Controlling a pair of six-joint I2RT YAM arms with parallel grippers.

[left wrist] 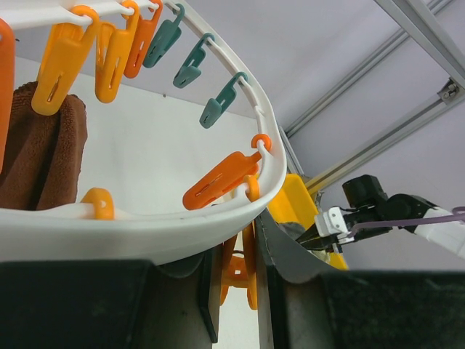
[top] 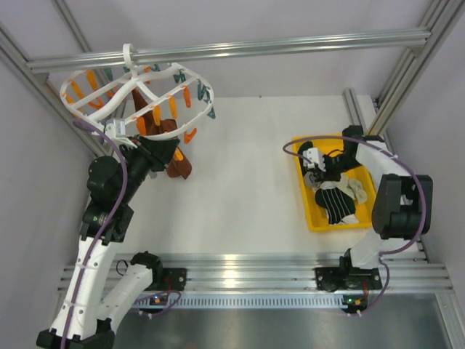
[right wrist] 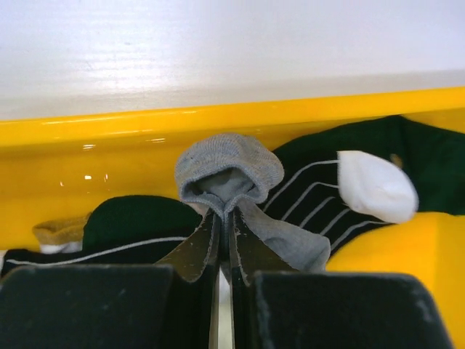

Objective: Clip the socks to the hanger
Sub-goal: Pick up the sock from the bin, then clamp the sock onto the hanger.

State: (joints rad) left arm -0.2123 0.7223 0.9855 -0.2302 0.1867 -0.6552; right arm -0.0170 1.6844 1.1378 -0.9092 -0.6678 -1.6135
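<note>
My right hand (right wrist: 224, 251) is pinched shut on one grey sock (right wrist: 229, 171) inside the yellow tray (right wrist: 109, 134). My left hand (left wrist: 234, 305), narrowly open, grips one orange clip (left wrist: 240, 265) just under the hanger (left wrist: 145, 236). One brown sock (left wrist: 43, 153) hangs beyond it, to the left.

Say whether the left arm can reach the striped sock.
Probably not: the left gripper is pinching an orange clip on the hanger, and the striped sock lies far to its right in the yellow tray.

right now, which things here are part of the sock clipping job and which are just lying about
Job: hanger, orange clip, grey sock, striped sock, brown sock.
Just there: yellow tray, aluminium frame bar.
</note>
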